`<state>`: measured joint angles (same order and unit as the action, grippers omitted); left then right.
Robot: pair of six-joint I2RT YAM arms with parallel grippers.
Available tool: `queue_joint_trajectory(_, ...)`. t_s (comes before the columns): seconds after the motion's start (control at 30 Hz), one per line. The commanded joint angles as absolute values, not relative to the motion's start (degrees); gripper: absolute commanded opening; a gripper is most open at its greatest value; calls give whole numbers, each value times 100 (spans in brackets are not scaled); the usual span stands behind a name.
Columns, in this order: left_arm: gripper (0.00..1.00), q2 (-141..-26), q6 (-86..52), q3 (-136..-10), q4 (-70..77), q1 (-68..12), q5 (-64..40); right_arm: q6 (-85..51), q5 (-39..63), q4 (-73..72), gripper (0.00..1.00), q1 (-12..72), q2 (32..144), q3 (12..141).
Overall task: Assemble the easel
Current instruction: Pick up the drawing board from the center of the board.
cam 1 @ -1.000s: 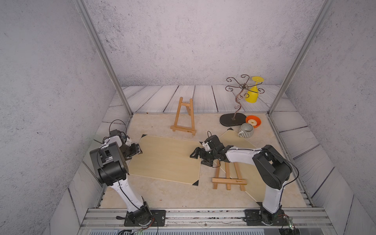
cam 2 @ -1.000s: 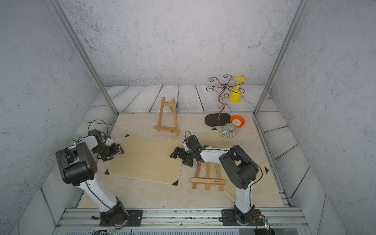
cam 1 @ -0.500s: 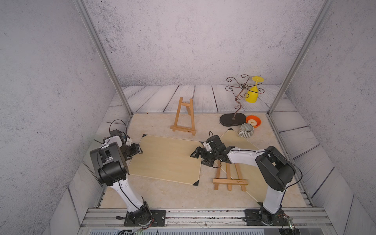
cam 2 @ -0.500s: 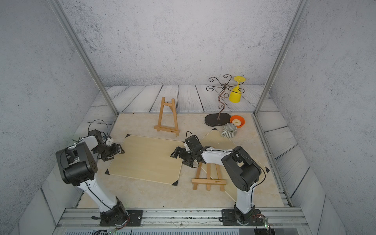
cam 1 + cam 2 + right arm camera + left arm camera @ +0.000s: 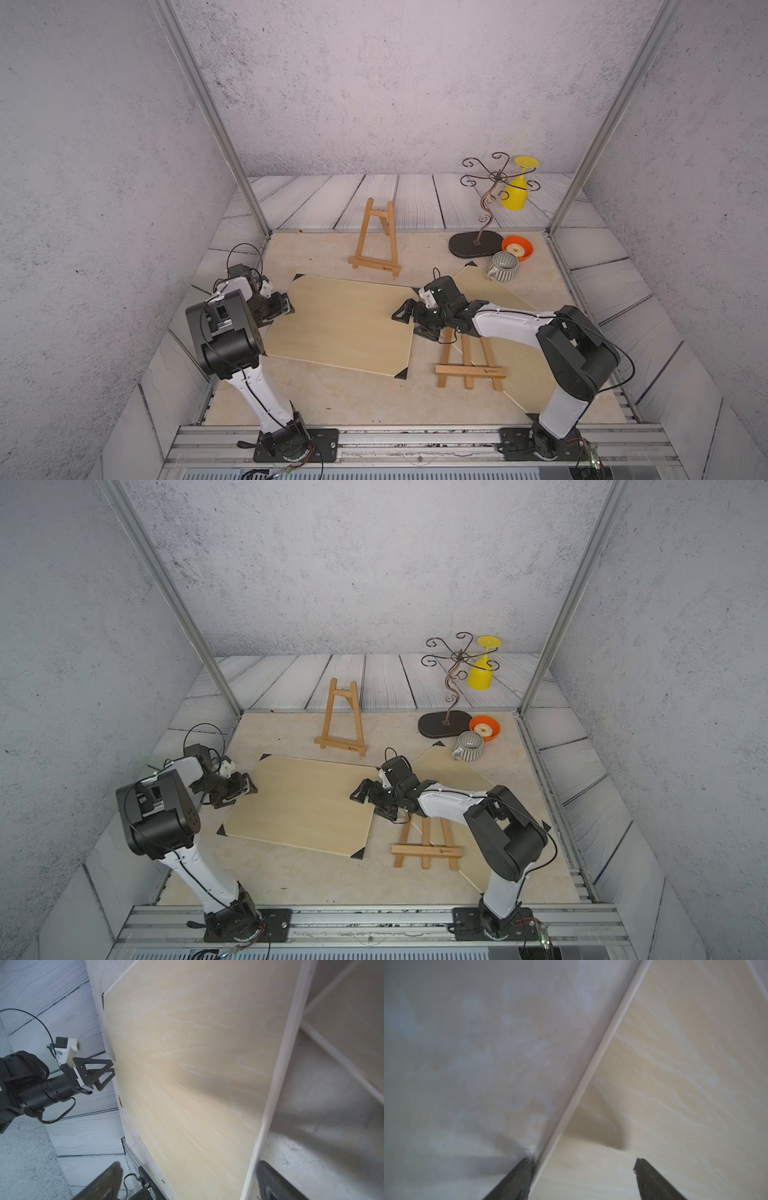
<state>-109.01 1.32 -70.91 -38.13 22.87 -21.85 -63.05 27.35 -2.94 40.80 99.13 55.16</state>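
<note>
Nothing legible could be read anywhere in the scene. The flat easel, lying near on the right, bore a small dark stamp toward the right end of its crossbar. The standing easel, farther back near the middle, bore a similar mark on its bottom ledge. Both marks were too small to make out in both top views.
</note>
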Motion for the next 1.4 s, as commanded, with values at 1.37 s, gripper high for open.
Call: queue_joint_trajectory(1.37, 80, -11083, 89, -6873, -4953, 1526, -3355, -5291, 2169, 1089, 99, 3969, 10279, 6069)
